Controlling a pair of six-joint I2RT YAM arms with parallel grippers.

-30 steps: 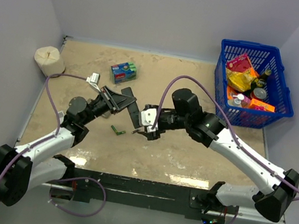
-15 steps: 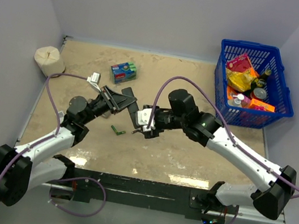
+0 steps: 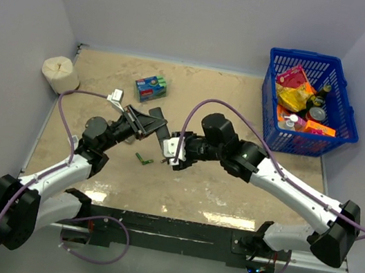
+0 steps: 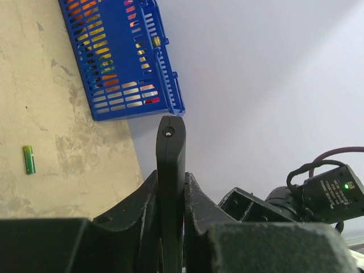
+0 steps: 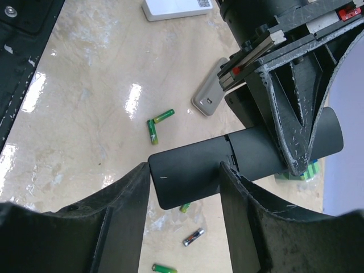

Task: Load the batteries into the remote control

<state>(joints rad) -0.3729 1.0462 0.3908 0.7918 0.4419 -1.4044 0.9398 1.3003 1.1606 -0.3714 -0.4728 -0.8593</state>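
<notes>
My left gripper [image 3: 140, 122] is shut on the black remote control [image 3: 156, 126] and holds it above the table; in the left wrist view the remote [image 4: 170, 153] stands edge-on between the left gripper's jaws [image 4: 170, 190]. My right gripper [image 3: 169, 152] is open, and its jaws [image 5: 185, 170] straddle the free end of the remote [image 5: 199, 170], where the back cover seam shows. Two green batteries [image 5: 152, 132] lie on the table under it, and a dark orange one [image 5: 193, 236] and another green one [image 5: 164, 267] lie nearer. One green battery [image 4: 28, 159] shows in the left wrist view.
A grey remote [image 5: 209, 95] and a white remote [image 5: 176, 8] lie on the table beyond the batteries. A blue basket [image 3: 271, 95] of groceries stands at the back right. A blue-green packet [image 3: 150, 88] and a paper roll [image 3: 60, 74] are at the back left.
My right arm has moved left, bringing its open jaws around the free end of the remote. The left arm and the remote have stayed still.
</notes>
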